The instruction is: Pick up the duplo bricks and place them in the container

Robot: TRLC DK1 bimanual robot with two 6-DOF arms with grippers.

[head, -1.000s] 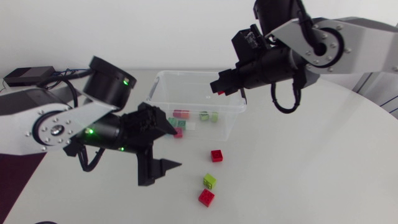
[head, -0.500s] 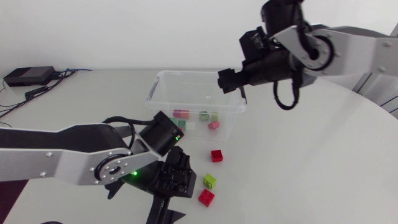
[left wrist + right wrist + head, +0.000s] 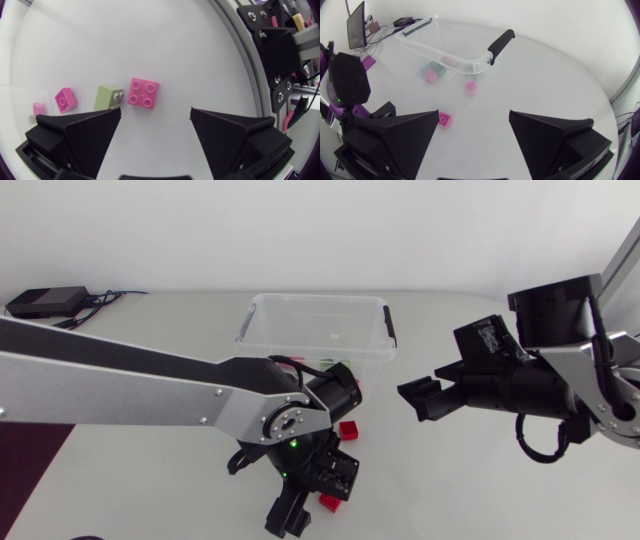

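While the left arm stretches from the left edge to the lower middle of the head view, the left gripper (image 3: 290, 520) hangs low over the table, fingers wide apart and holding nothing. One red brick (image 3: 347, 429) lies just below the clear container (image 3: 318, 330) at upper centre, and another red brick (image 3: 330, 502) peeks out beside the gripper. A green brick (image 3: 107, 97) lies ahead of its fingers. The right gripper (image 3: 425, 398), at centre right, is likewise spread, well apart from the container, which holds several bricks (image 3: 436, 71).

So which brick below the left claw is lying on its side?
The green brick: its studs point sideways at the four-stud brick beside it, whose studs face up.
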